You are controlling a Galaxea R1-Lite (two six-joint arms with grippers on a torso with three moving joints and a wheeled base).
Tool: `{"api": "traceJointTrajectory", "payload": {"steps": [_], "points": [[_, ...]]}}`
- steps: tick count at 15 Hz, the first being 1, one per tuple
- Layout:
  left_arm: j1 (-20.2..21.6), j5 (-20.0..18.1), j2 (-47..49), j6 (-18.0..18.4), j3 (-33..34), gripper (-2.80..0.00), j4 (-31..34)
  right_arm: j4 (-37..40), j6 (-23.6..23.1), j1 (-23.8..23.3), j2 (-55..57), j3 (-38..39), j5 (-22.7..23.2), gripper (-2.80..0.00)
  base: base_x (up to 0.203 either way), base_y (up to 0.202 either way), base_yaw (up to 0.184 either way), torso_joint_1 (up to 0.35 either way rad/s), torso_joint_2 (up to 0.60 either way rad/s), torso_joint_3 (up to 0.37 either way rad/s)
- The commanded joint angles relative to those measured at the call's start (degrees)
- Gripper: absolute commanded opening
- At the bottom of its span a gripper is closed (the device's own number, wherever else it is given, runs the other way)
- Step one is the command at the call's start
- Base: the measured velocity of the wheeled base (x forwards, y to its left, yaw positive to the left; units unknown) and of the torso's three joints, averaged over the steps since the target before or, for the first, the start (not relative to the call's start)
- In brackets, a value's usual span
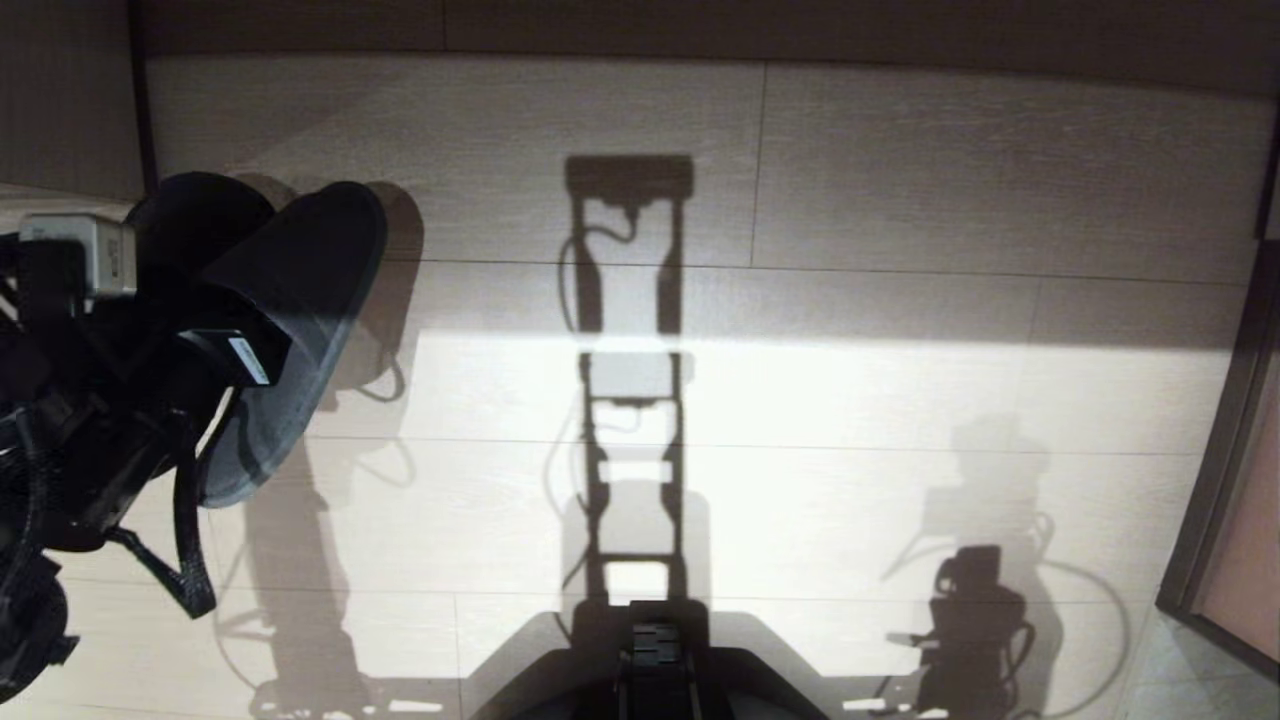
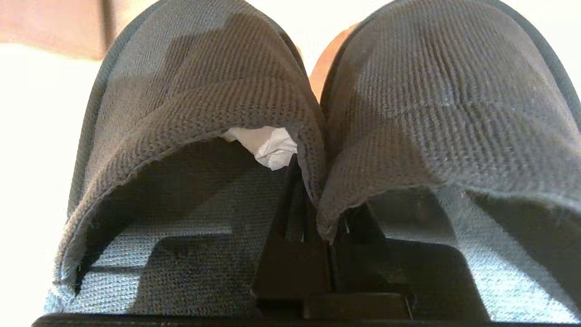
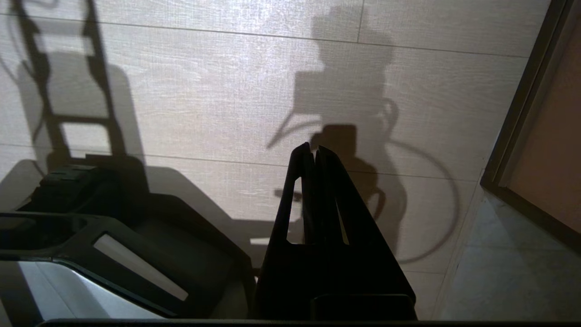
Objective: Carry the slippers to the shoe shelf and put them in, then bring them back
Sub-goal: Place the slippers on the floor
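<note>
Clamped on the slippers (image 2: 290,150), the left gripper (image 2: 317,227) has its two dark fingers pressed together on the adjoining inner edges of the pair, one finger reaching into each shoe. In the left wrist view the two knitted charcoal uppers stand side by side and touch along the middle, and a scrap of white paper (image 2: 268,145) shows inside the toe of one slipper. From the head view the left gripper (image 1: 225,345) is raised at the left edge of the scene, and the slippers (image 1: 300,300) hang from it above the floor (image 1: 900,200), soles turned outward, toes pointing up and away from the robot. Pale wood-grain tiles cover the floor, with a bright band of light across the middle and sharp shadows of the robot's frame and arms falling on it. At the right side, the right gripper (image 3: 315,152) points down at the floor with its fingers together and nothing between them, beside the robot's dark base (image 3: 136,236). A dark-framed panel (image 3: 535,127) borders the floor at the right edge.
</note>
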Motion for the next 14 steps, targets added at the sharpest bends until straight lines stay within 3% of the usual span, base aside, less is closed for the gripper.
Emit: {"api": "traceJointTrajectory", "payload": {"steps": [1, 14], "points": [[0.0, -0.1, 6.5, 0.1, -6.1, -2.8, -0.7, 0.0, 0.0, 0.0, -0.1, 0.0, 0.0, -2.8, 0.0, 0.0, 0.0, 0.0, 0.0, 0.0], [-0.4, 0.1, 21.5, 0.1, -38.7, -2.8, -1.1, 0.0, 0.0, 0.0, -0.1, 0.0, 0.0, -2.8, 0.0, 0.0, 0.0, 0.0, 0.0, 0.0]]}}
